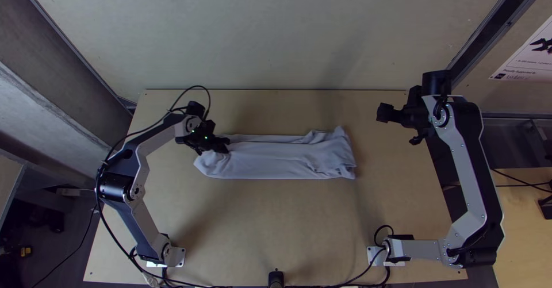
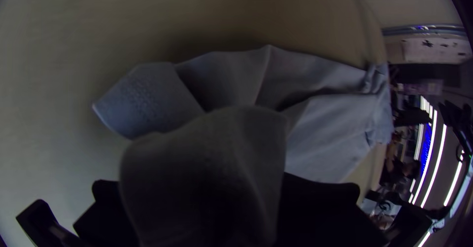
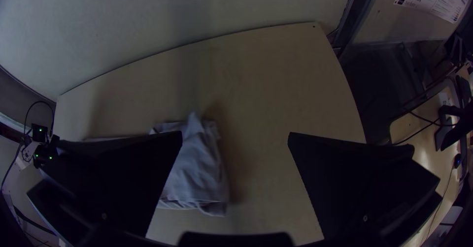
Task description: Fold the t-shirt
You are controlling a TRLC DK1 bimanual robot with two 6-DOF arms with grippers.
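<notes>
The light grey t-shirt lies as a long folded strip across the table, its right end rumpled. At its left end my left gripper is shut on the cloth. In the left wrist view a raised bulge of the t-shirt covers the inner parts of the fingers of my left gripper. My right gripper is held up to the right of the shirt, apart from it. In the right wrist view that gripper stands open with wide-spread fingers, and the shirt's rumpled end shows beyond one finger.
Bare wooden table lies between the shirt and the near edge. A pale wall rises behind the far edge. Cables run along the left arm and the near edge. A dark post stands at the far right.
</notes>
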